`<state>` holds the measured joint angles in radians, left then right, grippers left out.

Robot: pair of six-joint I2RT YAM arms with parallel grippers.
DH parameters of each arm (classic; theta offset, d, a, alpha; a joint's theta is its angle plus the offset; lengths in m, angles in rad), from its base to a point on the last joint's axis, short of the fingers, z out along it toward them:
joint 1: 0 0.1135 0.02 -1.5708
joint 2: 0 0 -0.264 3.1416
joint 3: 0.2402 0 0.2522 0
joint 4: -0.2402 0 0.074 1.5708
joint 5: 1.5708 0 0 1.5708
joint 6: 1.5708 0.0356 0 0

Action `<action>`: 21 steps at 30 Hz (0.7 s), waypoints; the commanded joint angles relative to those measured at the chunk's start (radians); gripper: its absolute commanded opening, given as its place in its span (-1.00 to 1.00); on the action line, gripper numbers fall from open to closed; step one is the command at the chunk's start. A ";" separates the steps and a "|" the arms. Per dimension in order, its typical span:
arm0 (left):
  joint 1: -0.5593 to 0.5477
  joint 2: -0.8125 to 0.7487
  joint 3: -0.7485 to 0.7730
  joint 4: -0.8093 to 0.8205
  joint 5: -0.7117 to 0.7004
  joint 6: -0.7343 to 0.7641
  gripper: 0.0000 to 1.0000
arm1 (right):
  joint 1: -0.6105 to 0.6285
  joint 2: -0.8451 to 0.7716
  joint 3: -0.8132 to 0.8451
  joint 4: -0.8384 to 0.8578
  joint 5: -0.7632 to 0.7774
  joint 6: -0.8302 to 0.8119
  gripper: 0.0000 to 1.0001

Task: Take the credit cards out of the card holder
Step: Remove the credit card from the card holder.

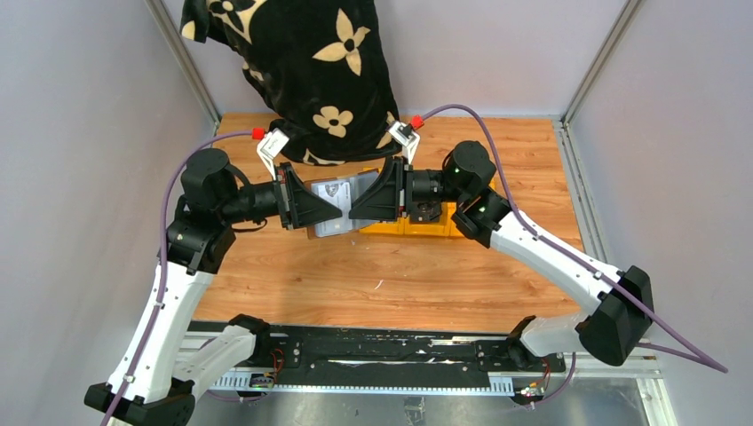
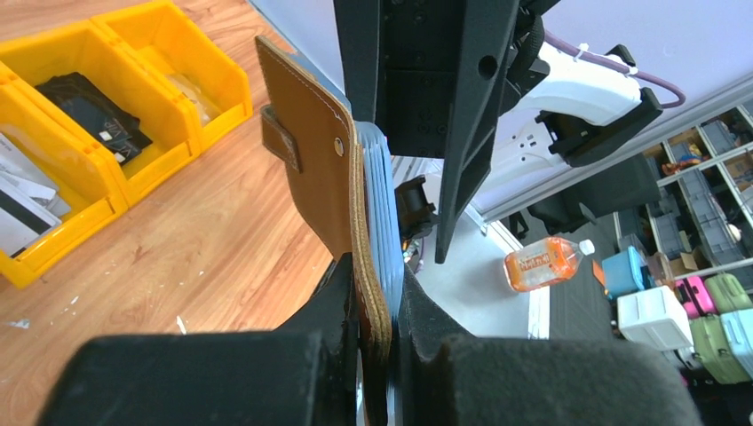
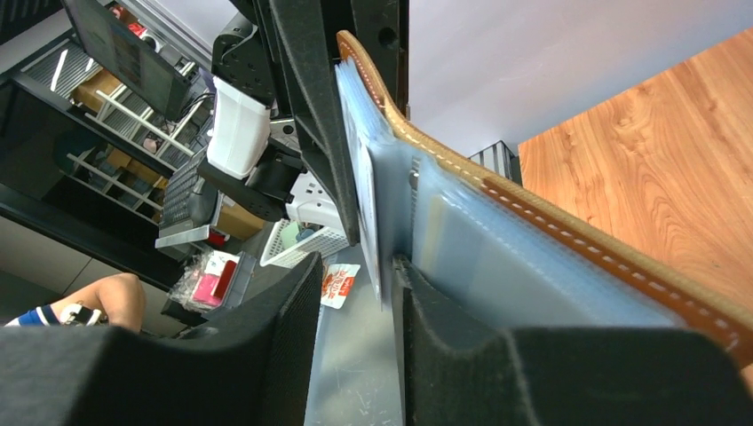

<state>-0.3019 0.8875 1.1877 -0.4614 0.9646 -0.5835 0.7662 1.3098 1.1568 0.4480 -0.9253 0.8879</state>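
While the card holder (image 1: pixel 362 188) hangs aloft between both arms, loosened credit cards (image 1: pixel 332 189) may drop. Left wrist: the left gripper (image 2: pixel 375 302) clamps its leather edge; a tug could twist it. Right wrist: the right gripper (image 3: pixel 355 293), jaws parted, straddles a sleeve (image 3: pixel 382 222), risking plastic only.

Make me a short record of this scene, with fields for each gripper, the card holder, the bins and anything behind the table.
left gripper: shut on one edge of the card holder, holding it above the table
right gripper: jaws apart, straddling a clear sleeve, not yet clamped
card holder: brown cover, sleeves fanned out
yellow bins: on the table; one holds a black object, another pale cards
behind: black floral cloth
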 commanded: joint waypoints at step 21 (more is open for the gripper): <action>0.001 -0.040 -0.071 0.232 0.128 -0.189 -0.47 | 0.013 0.049 -0.063 0.203 0.044 0.153 -1.00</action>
<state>-0.2836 0.8612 1.1122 -0.3359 1.0061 -0.6949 0.7841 1.3830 1.1530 0.5652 -0.9287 1.0069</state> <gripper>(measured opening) 0.269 0.005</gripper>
